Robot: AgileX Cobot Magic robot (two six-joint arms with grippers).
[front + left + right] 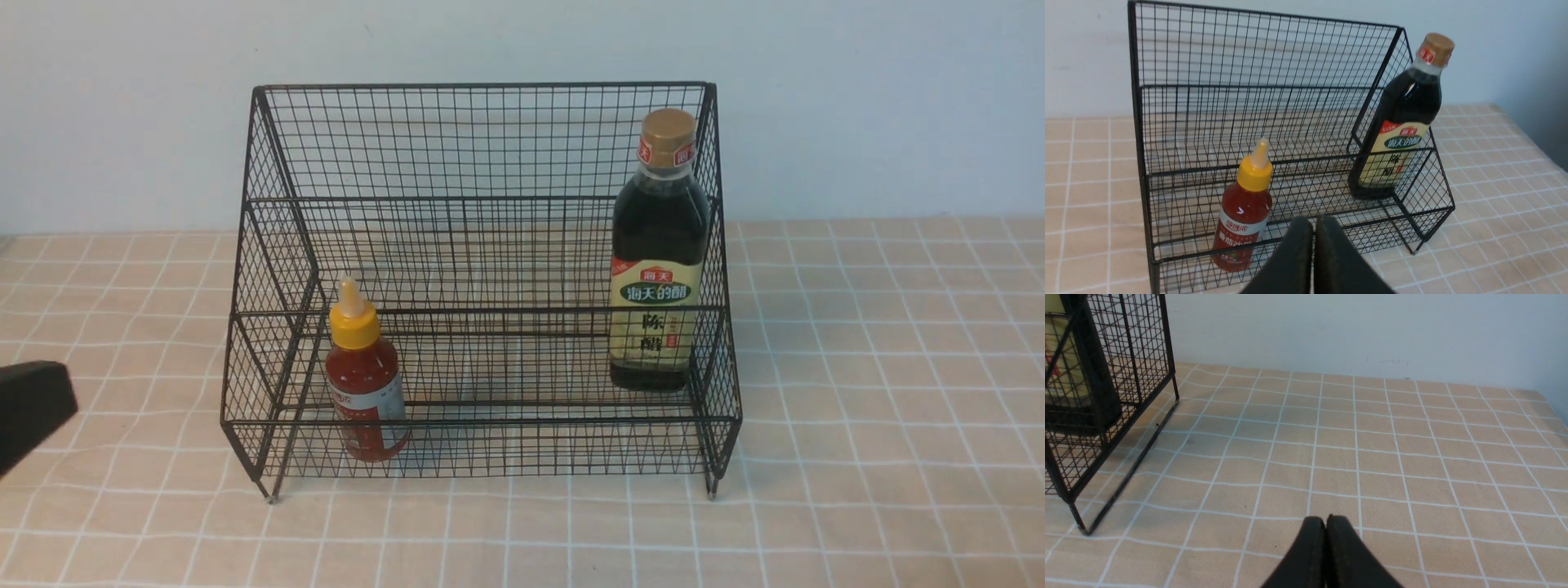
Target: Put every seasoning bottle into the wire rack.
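The black wire rack [482, 196] stands in the middle of the table. The small red sauce bottle [364, 384] with a yellow nozzle cap stands upright in its lower tier at the left. The tall dark vinegar bottle [660, 253] with a gold cap stands upright on the upper step at the right. My left gripper [33, 408] shows at the left edge of the front view, apart from the rack. In the left wrist view the left gripper [1314, 222] is shut and empty before the rack [1167, 85], with the red bottle [1243, 208] and vinegar bottle [1400, 122] inside. My right gripper [1326, 520] is shut and empty over the cloth.
A beige cloth with a white grid [857, 408] covers the table. A plain pale wall [857, 98] rises behind the rack. In the right wrist view the rack's right side [1126, 343] and one foot [1079, 526] stand to one side of the gripper.
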